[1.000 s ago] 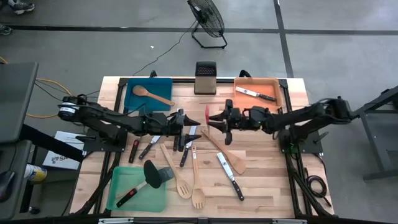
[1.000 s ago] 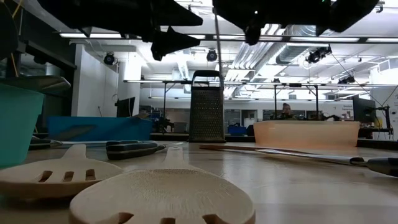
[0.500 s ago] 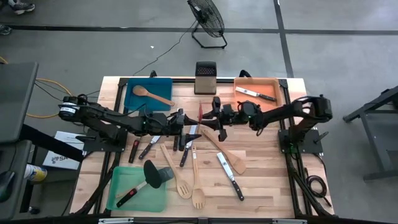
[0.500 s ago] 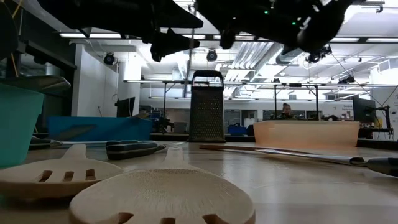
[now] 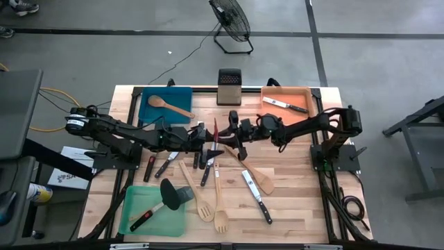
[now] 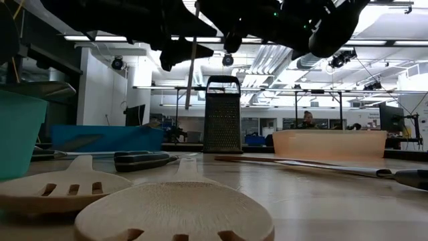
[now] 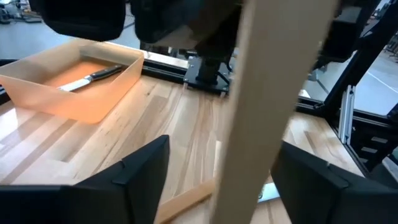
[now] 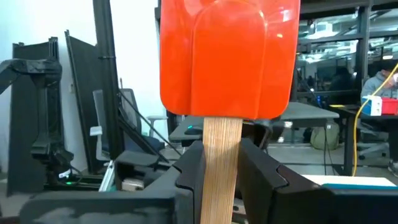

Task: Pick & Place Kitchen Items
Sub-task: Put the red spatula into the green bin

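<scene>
A red spatula (image 5: 215, 129) with a pale wooden handle (image 6: 192, 50) hangs above the table's middle, head up. My right gripper (image 5: 229, 132), reaching in from the right, is shut on it. My left gripper (image 5: 207, 141) comes from the left and stands open. Its two fingers (image 7: 140, 177) are on either side of the handle (image 7: 273, 106), with gaps showing, apart from it. Knives and wooden utensils (image 5: 208, 177) lie flat on the table below. My right gripper pinches the spatula's wooden handle (image 8: 221, 158) between its two fingers, just below the red head (image 8: 227, 56). The fingers come about level from the table's right and lie across the handle. The spatula is lifted clear and stands nearly upright, its handle hanging below the fingers.
A blue tray (image 5: 182, 94) with a wooden spoon is far left, an orange tray (image 5: 305, 94) with a knife far right, and a green tray (image 5: 132, 215) with a black spatula near left. A metal grater (image 5: 228, 86) stands at the far edge.
My right gripper has carried the red spatula toward the table's left, up to my left gripper, and has tipped upward. The spatula's handle now hangs between the left fingers.
</scene>
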Tool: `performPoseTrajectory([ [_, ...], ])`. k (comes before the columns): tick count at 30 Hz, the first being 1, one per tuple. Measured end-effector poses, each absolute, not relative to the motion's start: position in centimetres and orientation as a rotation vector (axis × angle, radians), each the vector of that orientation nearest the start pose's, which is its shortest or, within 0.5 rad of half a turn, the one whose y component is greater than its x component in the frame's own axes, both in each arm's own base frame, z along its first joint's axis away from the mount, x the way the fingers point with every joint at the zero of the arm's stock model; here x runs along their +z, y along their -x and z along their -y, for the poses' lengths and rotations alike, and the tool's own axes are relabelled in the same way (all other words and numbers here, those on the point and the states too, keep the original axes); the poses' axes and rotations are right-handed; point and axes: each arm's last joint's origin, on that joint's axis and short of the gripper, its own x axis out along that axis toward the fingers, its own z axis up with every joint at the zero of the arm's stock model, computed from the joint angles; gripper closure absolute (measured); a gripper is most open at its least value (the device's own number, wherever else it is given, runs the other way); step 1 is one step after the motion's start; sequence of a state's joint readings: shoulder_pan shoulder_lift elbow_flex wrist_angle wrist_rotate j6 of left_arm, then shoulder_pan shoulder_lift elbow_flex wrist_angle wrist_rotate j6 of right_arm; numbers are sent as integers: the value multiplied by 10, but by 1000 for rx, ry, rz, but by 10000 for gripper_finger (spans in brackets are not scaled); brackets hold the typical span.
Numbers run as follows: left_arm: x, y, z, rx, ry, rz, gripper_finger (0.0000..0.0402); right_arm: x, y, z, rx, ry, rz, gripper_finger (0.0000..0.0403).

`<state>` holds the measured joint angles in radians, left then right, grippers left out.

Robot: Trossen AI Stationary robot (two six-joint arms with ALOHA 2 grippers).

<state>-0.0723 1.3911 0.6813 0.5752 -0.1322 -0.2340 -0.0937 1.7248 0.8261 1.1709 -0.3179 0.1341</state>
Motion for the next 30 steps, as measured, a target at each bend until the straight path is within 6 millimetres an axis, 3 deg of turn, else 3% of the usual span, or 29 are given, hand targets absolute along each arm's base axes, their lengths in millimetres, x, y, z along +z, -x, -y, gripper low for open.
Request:
performPoseTrajectory([
  [9, 234, -293, 18, 71, 206, -151, 336, 234, -351, 24, 232, -85, 239, 338],
  [18, 232, -292, 18, 45, 194, -180, 340, 231, -352, 24, 235, -111, 203, 338],
  [25, 231, -292, 18, 39, 175, -190, 340, 228, -352, 24, 237, -190, 127, 196],
  [30, 234, -289, 18, 39, 153, -192, 340, 236, -344, 23, 226, -209, 35, 140],
])
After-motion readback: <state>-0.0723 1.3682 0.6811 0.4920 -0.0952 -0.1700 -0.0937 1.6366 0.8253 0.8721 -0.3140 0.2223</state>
